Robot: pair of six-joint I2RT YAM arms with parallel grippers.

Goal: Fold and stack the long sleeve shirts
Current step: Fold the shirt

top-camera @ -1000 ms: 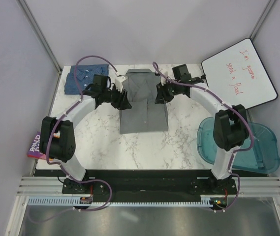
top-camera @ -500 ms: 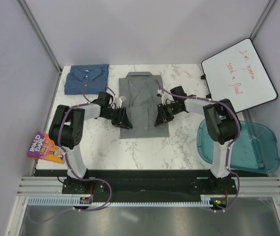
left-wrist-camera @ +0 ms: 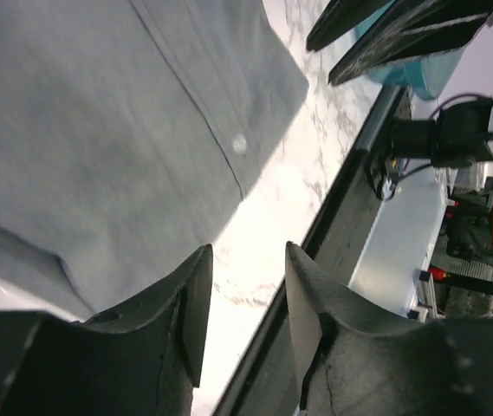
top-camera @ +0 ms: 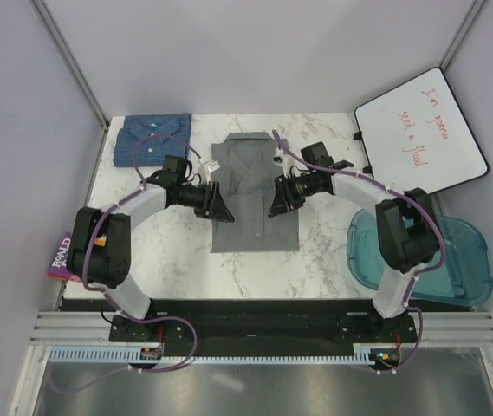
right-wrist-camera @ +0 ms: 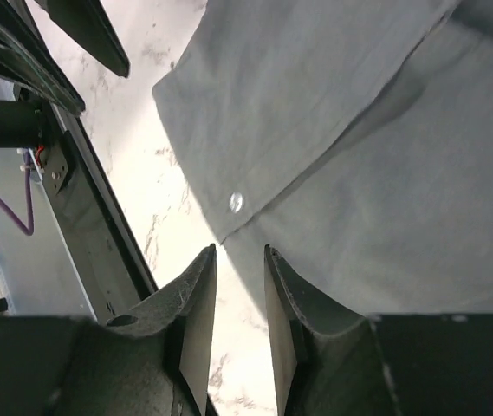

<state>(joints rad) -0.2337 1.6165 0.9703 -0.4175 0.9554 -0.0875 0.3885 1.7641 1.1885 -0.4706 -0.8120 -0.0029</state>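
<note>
Marble-patterned table [top-camera: 333, 251] under grey booth walls carries both shirts. The grey shirt [top-camera: 250, 186] lies flat between the two grippers, back side up. The blue shirt [top-camera: 151, 139] sits folded beyond the left gripper [top-camera: 216, 208], well apart from it.

A second ago both grippers were over about the middle of the grey shirt. Now they hang over its lower half, one on each side of the centre line, and the cloth reaches nearer the arms. That looks like a smoothing pass finished, with the cross fold and the stacking not yet done.

Each wrist view shows a narrow gap between the fingers with only bare table in it, so the left and right gripper [top-camera: 276, 201] are slightly parted and hold nothing.

Whether any fingertip touches cloth I cannot tell. The sleeves show, folded in on top of the grey shirt.
</note>
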